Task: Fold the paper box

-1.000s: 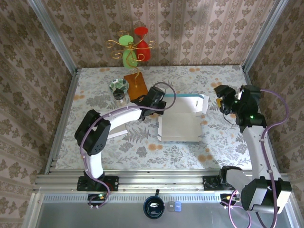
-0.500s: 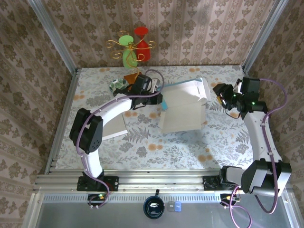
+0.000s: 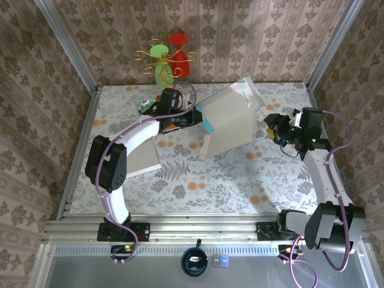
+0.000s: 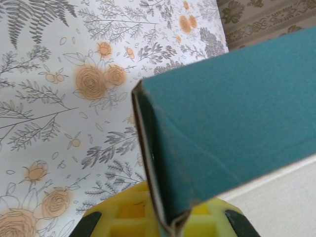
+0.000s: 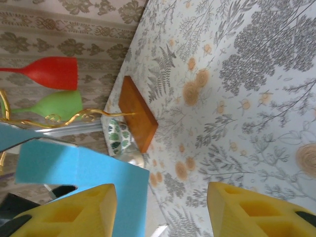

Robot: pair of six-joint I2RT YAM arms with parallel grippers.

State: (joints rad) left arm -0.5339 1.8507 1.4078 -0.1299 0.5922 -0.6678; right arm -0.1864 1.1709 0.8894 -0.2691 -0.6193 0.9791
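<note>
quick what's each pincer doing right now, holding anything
left pincer: closed, holding an edge of the paper box
right pincer: open, holding nothing

A floral-printed worktop [image 3: 240,180] is seen across the middle of the overhead frame. Toward its upper left, a brown wooden board [image 5: 138,118] is laid flat, and a leaf-patterned dish [image 5: 117,136] is set just beside it. Left of centre, a white sheet [image 3: 144,162] is spread flat. The paper box [image 3: 231,120] is tipped up at centre. Whether its lower edge touches the worktop cannot be judged.
</note>
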